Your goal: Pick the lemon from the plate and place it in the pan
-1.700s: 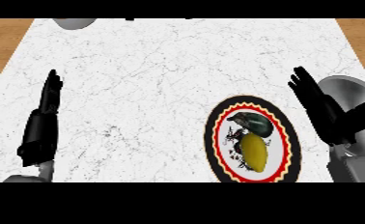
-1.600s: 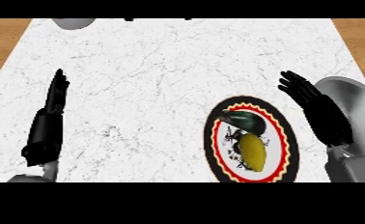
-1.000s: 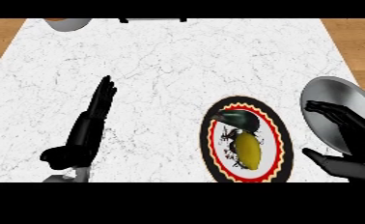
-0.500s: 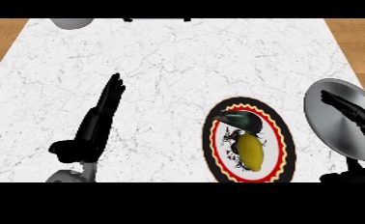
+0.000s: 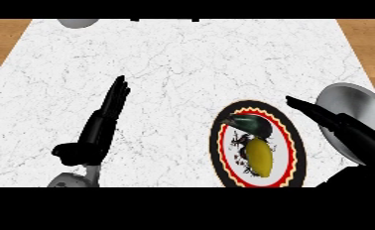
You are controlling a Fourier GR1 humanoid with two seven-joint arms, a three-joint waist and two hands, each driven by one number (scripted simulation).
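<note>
Evidently nothing was grasped yet: the lemon [image 5: 258, 157] lay on the plate [image 5: 222, 144], while the right hand [image 5: 333, 123], fingers straight and together, stood just beside it to reach in. The left hand [image 5: 99, 127] rested open on the surface [image 5: 190, 60].

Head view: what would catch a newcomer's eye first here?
The plate at the lower right of the white marble counter stands out most, with its red, yellow and black rim and a beetle picture; the yellow lemon lies on it. The right hand reaches in from the right edge with straight fingers, just right of the plate, over a grey round object. The left hand is open at lower left.
</note>
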